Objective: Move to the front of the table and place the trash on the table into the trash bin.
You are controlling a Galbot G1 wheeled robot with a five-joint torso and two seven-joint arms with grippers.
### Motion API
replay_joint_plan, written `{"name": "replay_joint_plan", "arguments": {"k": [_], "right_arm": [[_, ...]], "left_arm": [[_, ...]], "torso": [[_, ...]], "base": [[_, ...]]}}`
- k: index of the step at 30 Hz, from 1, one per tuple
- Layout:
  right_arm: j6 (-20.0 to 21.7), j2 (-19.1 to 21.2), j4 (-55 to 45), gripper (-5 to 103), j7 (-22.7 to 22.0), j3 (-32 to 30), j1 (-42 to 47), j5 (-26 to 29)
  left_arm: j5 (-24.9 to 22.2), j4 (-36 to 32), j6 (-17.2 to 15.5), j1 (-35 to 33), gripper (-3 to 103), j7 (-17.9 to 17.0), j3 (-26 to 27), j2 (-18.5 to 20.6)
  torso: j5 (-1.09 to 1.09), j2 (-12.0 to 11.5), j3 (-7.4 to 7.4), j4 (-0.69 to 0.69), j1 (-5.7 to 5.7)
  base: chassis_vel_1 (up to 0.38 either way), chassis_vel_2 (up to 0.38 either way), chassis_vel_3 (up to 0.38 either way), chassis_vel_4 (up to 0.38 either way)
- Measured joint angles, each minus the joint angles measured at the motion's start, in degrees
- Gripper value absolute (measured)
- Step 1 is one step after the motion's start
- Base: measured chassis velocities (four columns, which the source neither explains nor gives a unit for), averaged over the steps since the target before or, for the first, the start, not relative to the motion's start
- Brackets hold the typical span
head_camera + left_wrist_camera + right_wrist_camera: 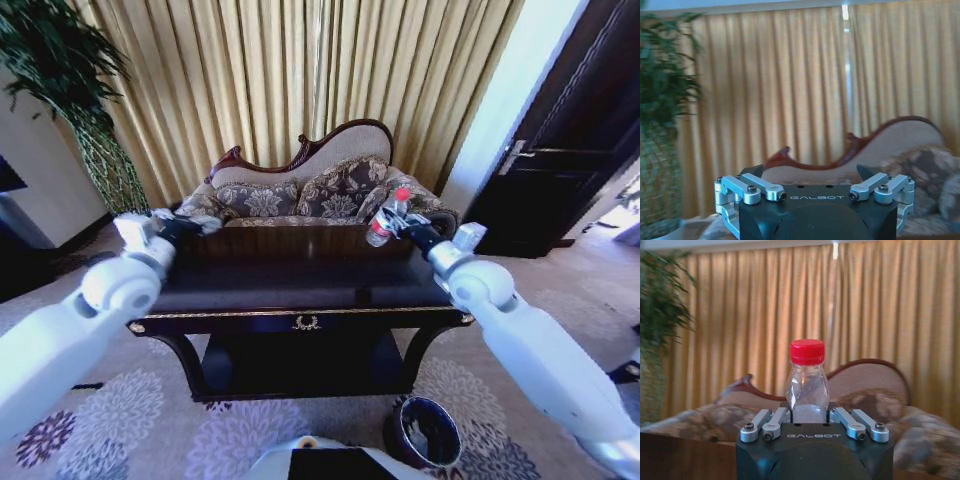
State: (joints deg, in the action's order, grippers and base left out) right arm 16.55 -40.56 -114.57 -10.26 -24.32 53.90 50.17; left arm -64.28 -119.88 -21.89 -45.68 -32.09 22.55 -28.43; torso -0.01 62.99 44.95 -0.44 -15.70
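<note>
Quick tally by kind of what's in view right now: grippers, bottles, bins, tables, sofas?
Grippers: 2, left gripper over the table's left end, right gripper shut on the bottle above its right end
Bottles: 1, bottle, clear with a red cap
Bins: 1, trash bin
Tables: 1, table
Sofas: 1, sofa
Total: 6

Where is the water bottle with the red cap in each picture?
Head view: the bottle is up over the table's far right side, in the right tool.
Right wrist view: middle, standing up between the tool's fingers.
Left wrist view: not there.
Shared landmark: the gold curtains.
</note>
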Motion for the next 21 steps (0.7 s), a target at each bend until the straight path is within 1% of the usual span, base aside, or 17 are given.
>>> {"name": "replay_joint_plan", "arguments": {"k": [1,2,3,4,5,6,7,8,10,11,12,14,15,16,17,19,21], "right_arm": [[0.0,0.2,-0.1,29,-0.4,-0.8,1.0,-0.6],[-0.1,0.5,-0.3,28,-0.9,-2.4,3.0,-1.5],[-0.1,0.7,-0.4,28,-1.0,-3.5,4.2,-2.1],[-0.1,0.7,-0.4,28,-1.0,-3.5,4.2,-2.1],[-0.1,0.8,-0.5,28,-1.1,-4.5,5.3,-2.6],[-0.1,1.0,-0.8,28,-1.2,-5.6,6.5,-2.8],[-0.1,1.0,-0.8,28,-1.2,-5.6,6.5,-2.8],[-0.1,1.1,-1.2,28,-1.4,-6.3,7.3,-2.8],[-0.1,1.4,-2.2,28,-1.7,-7.2,8.2,-2.7],[-0.1,1.4,-2.2,28,-1.7,-7.2,8.2,-2.7],[-0.1,1.5,-2.6,28,-1.9,-7.5,8.5,-2.6],[0.0,1.8,-3.4,28,-2.1,-8.2,9.3,-2.5],[0.0,1.8,-3.4,28,-2.1,-8.2,9.3,-2.5],[0.0,1.9,-3.8,28,-2.2,-8.5,9.8,-2.4],[0.0,1.9,-3.8,28,-2.2,-8.5,9.8,-2.4],[0.7,2.3,-5.2,28,-2.8,-9.6,10.9,-2.2],[1.0,2.4,-5.7,28,-3.0,-9.9,11.3,-1.9]], "left_arm": [[0.0,0.1,-0.7,-1.1,100,0.0,2.0,-0.2],[0.0,0.3,-1.6,-4.0,100,0.3,6.6,-0.3],[0.2,0.4,-1.9,-6.5,100,1.2,9.9,-0.4],[0.2,0.4,-1.9,-6.5,100,1.2,9.9,-0.4],[0.8,0.6,-2.0,-9.2,100,2.3,13.6,-0.6],[2.6,1.2,-1.6,-13.7,100,5.1,18.6,-1.0],[2.6,1.2,-1.6,-13.7,100,5.1,18.6,-1.0],[5.1,2.0,-0.6,-18.7,100,7.9,23.7,-1.7],[7.3,1.8,0.8,-26.8,100,12.3,32.2,-3.9],[7.3,1.8,0.8,-26.8,100,12.3,32.2,-3.9],[7.3,1.0,0.9,-29.5,100,13.1,35.1,-5.1],[7.4,-0.4,1.1,-33.8,100,14.8,40.1,-7.8],[7.4,-0.4,1.1,-33.8,100,14.8,40.1,-7.8],[7.4,-1.2,1.3,-35.7,100,15.6,42.2,-9.2],[7.4,-1.2,1.3,-35.7,100,15.6,42.2,-9.2],[7.5,-3.5,1.6,-39.7,100,18.0,46.2,-12.0],[7.5,-4.3,1.7,-40.7,100,18.7,47.0,-12.7]], "torso": [[0.00,0.0,0.00,0.00,0.00],[0.02,0.0,0.00,0.00,0.00],[0.00,0.0,0.00,0.01,0.00],[0.00,0.0,0.00,0.01,0.00],[0.00,0.0,0.00,0.01,0.01],[0.02,0.0,-0.01,0.00,0.01],[0.02,0.0,-0.01,0.00,0.01],[0.00,0.0,0.00,0.02,0.01],[-0.01,0.0,0.00,0.05,0.00],[-0.01,0.0,0.00,0.05,0.00],[-0.04,0.0,0.00,0.07,0.01],[-0.01,0.0,-0.01,0.05,0.01],[-0.01,0.0,-0.01,0.05,0.01],[-0.02,0.0,-0.01,0.02,0.01],[-0.02,0.0,-0.01,0.02,0.01],[0.02,0.0,0.00,0.01,0.01],[0.00,0.0,0.00,0.01,0.01]], "base": [[0.000,0.000,0.000,0.000],[0.000,0.000,0.000,0.000],[0.000,0.000,0.000,0.000],[0.000,0.000,0.000,0.000],[0.000,0.000,0.000,0.000],[0.000,0.000,0.000,0.000],[0.000,0.000,0.000,0.000],[0.000,0.000,0.000,0.000],[0.000,0.000,0.000,0.000],[0.000,0.000,0.000,0.000],[0.000,0.000,0.000,0.000],[0.000,0.000,0.000,0.000],[0.000,0.000,0.000,0.000],[0.000,0.000,0.000,0.000],[0.000,0.000,0.000,0.000],[0.000,0.000,0.000,0.000],[0.000,0.000,0.000,0.000]]}}
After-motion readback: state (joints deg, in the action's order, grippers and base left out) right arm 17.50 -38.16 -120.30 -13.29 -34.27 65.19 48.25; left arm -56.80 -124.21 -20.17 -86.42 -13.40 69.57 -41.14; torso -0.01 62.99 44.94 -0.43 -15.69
